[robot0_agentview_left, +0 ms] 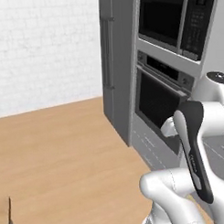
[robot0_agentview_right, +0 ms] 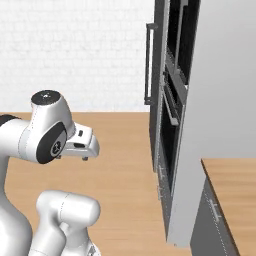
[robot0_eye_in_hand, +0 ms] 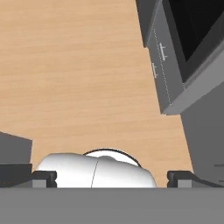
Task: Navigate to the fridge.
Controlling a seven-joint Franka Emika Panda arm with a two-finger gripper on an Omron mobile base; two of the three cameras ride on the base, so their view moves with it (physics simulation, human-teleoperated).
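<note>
The fridge (robot0_agentview_left: 116, 63) is a tall matte-grey unit against the white wall, left of the oven column, with long dark vertical handles (robot0_agentview_left: 107, 54) on its front. From the right base view I see the fridge (robot0_agentview_right: 156, 75) almost edge-on, its bar handle (robot0_agentview_right: 148, 65) standing out. My gripper (robot0_eye_in_hand: 111, 178) points down at the wooden floor, folded close over my own arm, with its fingertips (robot0_eye_in_hand: 43, 177) wide apart and nothing between them. The hand (robot0_agentview_right: 82, 145) hangs short of the fridge, well back from its doors.
A grey column with black glass ovens (robot0_agentview_left: 163, 84) and drawers (robot0_eye_in_hand: 164, 61) stands right of the fridge. A grey side panel (robot0_agentview_right: 215, 75) and a wood-topped counter (robot0_agentview_right: 235, 185) lie at my right. Open wooden floor (robot0_agentview_left: 65, 152) stretches left. A dark box corner (robot0_eye_in_hand: 15, 148) sits low left.
</note>
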